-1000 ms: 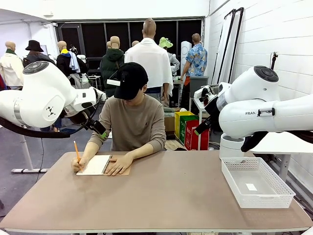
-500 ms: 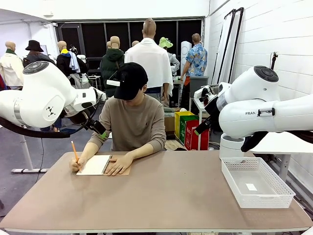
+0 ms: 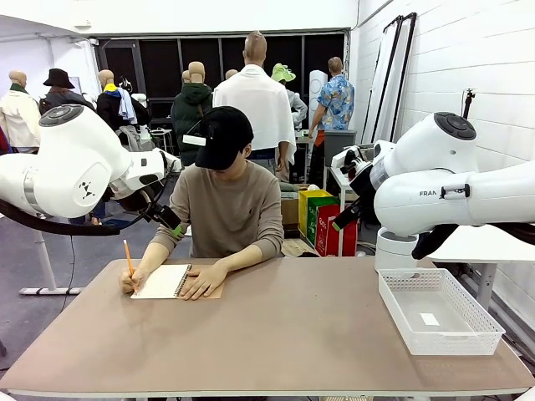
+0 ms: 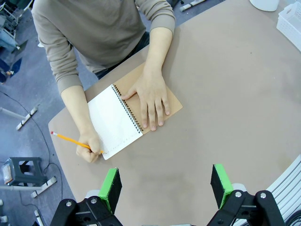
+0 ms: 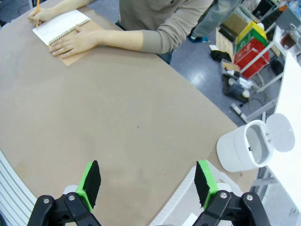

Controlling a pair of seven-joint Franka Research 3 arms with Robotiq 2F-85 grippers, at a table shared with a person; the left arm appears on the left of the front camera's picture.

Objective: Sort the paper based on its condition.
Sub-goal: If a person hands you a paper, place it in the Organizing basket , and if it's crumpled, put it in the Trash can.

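Loose paper is out of view. A person at the far side writes with an orange pencil [image 3: 129, 256] [image 4: 70, 140] on the open white page of a spiral notebook [image 3: 160, 281] [image 4: 114, 121] [image 5: 58, 25]. Their other hand [image 4: 151, 98] lies flat on its brown cover. My left gripper [image 3: 173, 224] [image 4: 165, 186] hangs open and empty high above the table, on the near side of the notebook. My right gripper [image 3: 344, 219] [image 5: 148, 183] is also open and empty, raised above the table's right half, far from the notebook.
A white mesh basket [image 3: 456, 341] [image 4: 291, 24] stands on the table's right end with a small white slip inside. A white lidded bin [image 3: 393, 251] [image 5: 244, 149] sits on the table's far right corner. The brown tabletop [image 3: 284, 334] stretches between notebook and basket.
The person's pencil tilts and shifts slightly as they write. Both arms hold still.
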